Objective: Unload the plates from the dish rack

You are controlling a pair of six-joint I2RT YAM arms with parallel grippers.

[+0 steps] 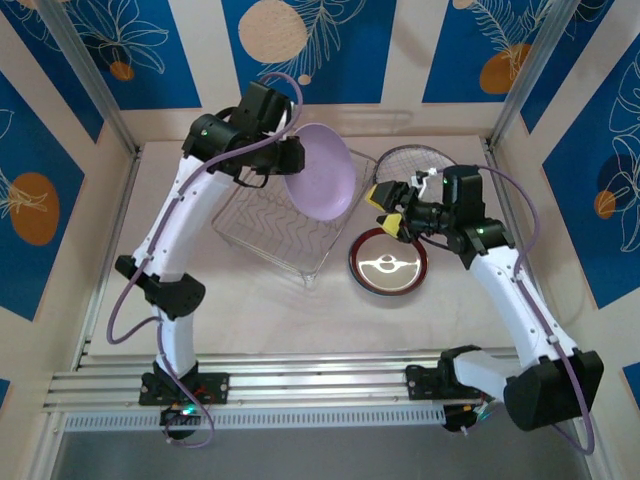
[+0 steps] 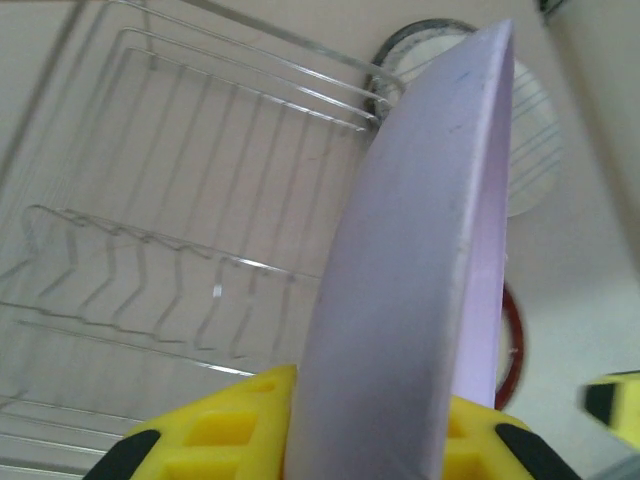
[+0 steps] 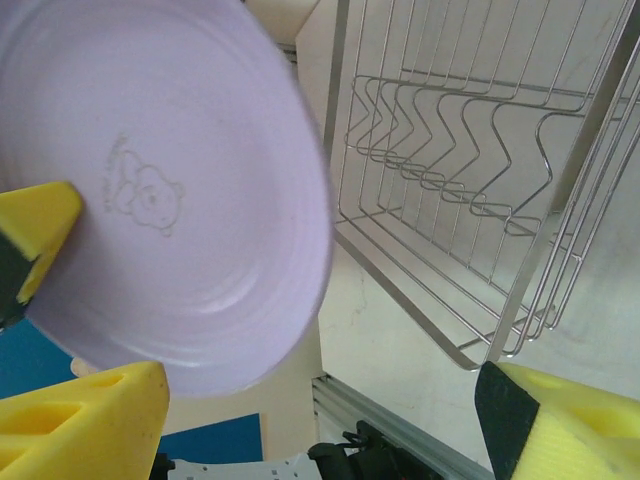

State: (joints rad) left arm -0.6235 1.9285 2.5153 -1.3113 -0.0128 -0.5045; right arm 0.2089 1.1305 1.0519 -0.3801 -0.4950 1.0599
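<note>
Left pincer [image 1: 288,160] clamps smooth lilac plate [image 1: 322,170] by its rim, on edge, upper centre, above thin-wire dish rack [image 1: 265,225]. Right pincer [image 1: 392,208] gapes wide, holding nothing, over round dark-rimmed plate [image 1: 388,265], possibly stacked, on counter [image 1: 250,310].

Pale table [image 1: 250,310]: wire dish rack [image 1: 280,228], red-rimmed plate [image 1: 388,266] beside it, gridded plate [image 1: 420,158] behind.

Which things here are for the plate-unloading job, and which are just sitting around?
For the job:
lilac plate, pinched by the left end effector
wire dish rack
dark-rimmed plate and white grid plate, on the table

Just there:
metal rail
blue patterned walls
</note>
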